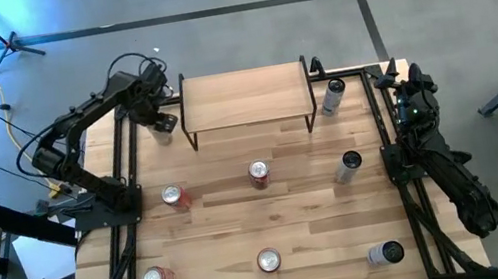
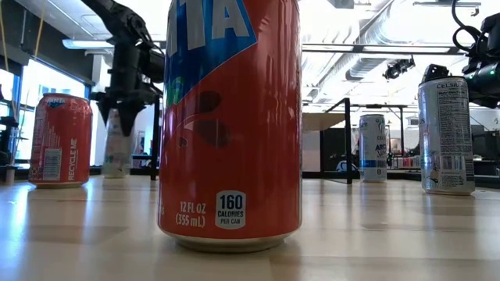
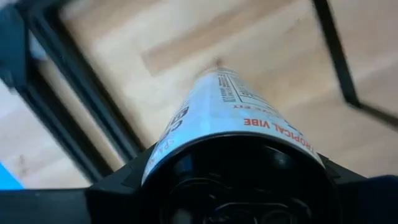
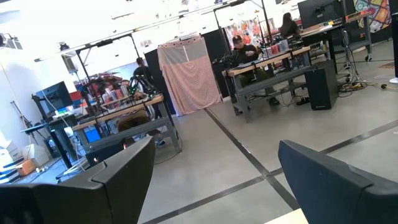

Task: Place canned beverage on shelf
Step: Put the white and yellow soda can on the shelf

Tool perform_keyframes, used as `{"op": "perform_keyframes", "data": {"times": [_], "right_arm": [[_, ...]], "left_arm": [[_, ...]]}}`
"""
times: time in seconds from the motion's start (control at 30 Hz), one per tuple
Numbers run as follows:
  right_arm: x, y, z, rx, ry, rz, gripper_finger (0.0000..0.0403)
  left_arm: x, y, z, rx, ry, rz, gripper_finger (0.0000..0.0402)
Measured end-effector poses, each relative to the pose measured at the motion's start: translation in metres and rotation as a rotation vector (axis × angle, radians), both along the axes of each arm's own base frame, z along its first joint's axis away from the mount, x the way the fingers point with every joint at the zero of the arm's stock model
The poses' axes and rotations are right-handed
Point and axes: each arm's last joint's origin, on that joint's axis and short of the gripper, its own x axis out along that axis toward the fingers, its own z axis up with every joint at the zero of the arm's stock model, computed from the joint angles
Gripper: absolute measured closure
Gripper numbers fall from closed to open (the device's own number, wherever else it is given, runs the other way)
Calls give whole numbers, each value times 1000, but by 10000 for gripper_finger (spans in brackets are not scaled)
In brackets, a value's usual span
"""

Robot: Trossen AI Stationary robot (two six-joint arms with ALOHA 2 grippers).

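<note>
A white canned beverage (image 1: 163, 134) stands on the table just left of the shelf (image 1: 244, 97), a light board on thin black legs at the back centre. My left gripper (image 1: 162, 124) is down over the can, its fingers hugging both sides. In the left wrist view the can (image 3: 236, 106) fills the space between the fingers of the left gripper (image 3: 233, 177). The low view shows this gripper (image 2: 125, 97) above the white can (image 2: 117, 144). My right gripper (image 1: 390, 75) waits at the back right, and the right wrist view shows it (image 4: 211, 186) open and empty.
Several red cans lie about the table, such as one (image 1: 259, 173) in the middle and one (image 1: 174, 196) on the left. Silver and black cans (image 1: 333, 95) (image 1: 349, 165) (image 1: 385, 254) stand on the right side. Black rails (image 1: 129, 180) edge the tabletop.
</note>
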Motion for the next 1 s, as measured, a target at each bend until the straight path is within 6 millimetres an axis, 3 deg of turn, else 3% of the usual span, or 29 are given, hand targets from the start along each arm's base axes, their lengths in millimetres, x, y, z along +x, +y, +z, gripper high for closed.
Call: {"op": "perform_keyframes", "data": {"times": [0.23,0.5,0.77,1.0], "right_arm": [[0,0,0,0,0,0,75],[0,0,0,0,0,0,75],[0,0,0,0,0,0,75],[0,0,0,0,0,0,75]], "left_arm": [[0,-5,40,12,-25,6,187],[3,-20,123,104,-108,25,184],[11,-42,196,286,-332,8,183],[25,-59,219,310,-448,-35,182]]}}
